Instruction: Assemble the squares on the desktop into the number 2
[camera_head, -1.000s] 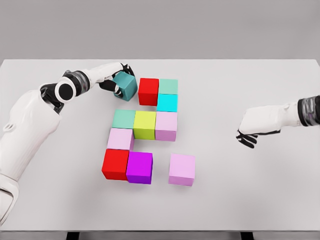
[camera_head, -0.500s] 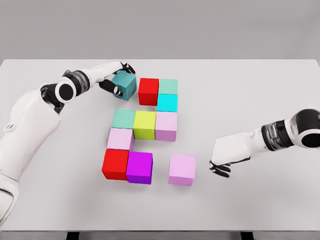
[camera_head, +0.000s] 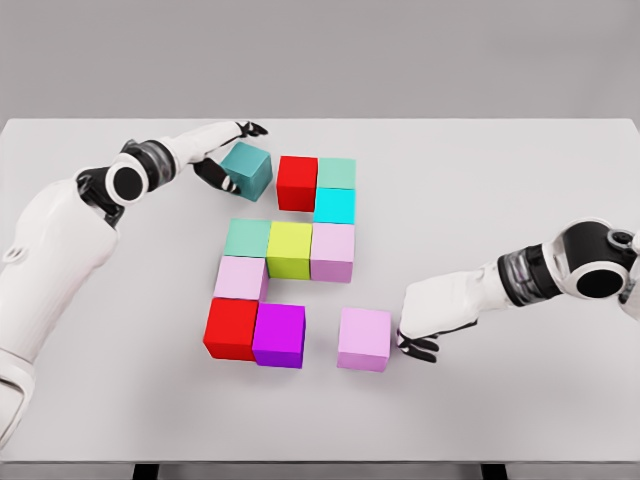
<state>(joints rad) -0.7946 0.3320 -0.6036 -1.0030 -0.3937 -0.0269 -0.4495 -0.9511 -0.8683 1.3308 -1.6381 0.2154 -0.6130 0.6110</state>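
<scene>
A white table (camera_head: 520, 170) carries eleven coloured cubes (camera_head: 290, 250), one pink cube (camera_head: 364, 339) lying slightly apart.

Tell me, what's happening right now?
Left hand open beside tilted teal cube. Right hand against loose pink cube, fingers unclear. Gap to purple cube unobstructed.

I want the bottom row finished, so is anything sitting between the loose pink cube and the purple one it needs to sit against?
Nothing visible. The pink cube and the purple cube are separated only by a bare strip of table. The right hand sits on the pink cube's far side, away from that gap.
</scene>
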